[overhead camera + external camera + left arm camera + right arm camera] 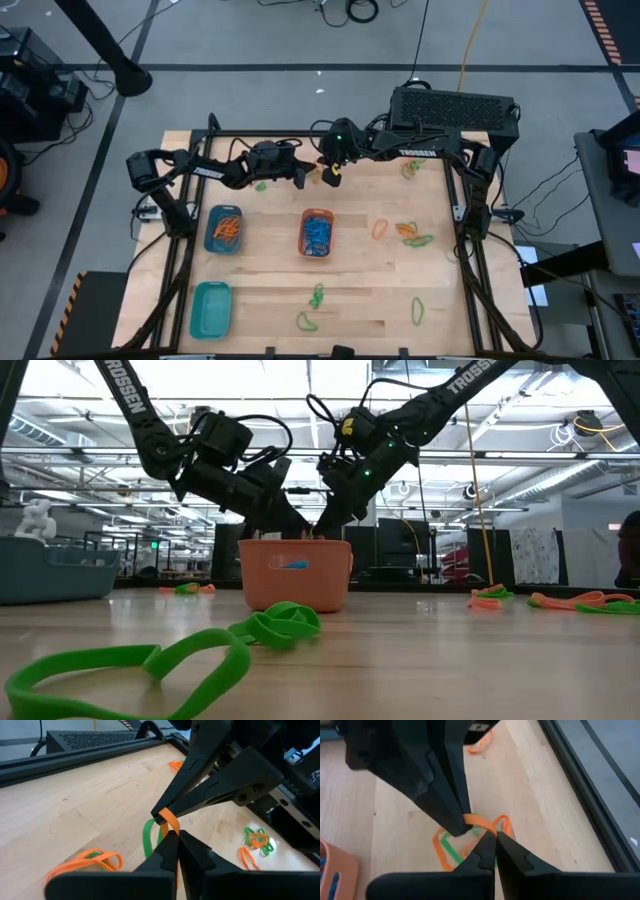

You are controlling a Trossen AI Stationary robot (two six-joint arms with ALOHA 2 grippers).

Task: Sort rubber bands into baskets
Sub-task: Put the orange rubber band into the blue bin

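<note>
Above the table's far middle, my left gripper (302, 180) and my right gripper (327, 176) meet tip to tip, both shut on one orange rubber band (481, 822). A green band (147, 839) shows just under it; whether it hangs from the orange one or lies on the table, I cannot tell. More orange and green bands (445, 851) lie on the wood below. The orange basket (316, 232) holds blue bands. The blue-teal basket (225, 228) holds orange ones. The teal basket (210, 308) stands near left. My left gripper pinches the orange band between its two fingertips (172, 840), at the loop's lower part (173, 827), coming from the table's left and slanting slightly down. The band is clear of the table. My right gripper pinches the same band's other end (489, 829) between its fingertips, slanting down from the table's right. The short piece of band between the two grippers (475, 821) runs across the gap, lifted clear of the wood.
Loose green bands lie near the front edge (316, 296), (305, 322), (418, 310). Orange and green ones lie at the right (410, 234) and far right (410, 168). A black box (452, 105) stands beyond the far edge. Black frame rails (470, 250) line the table.
</note>
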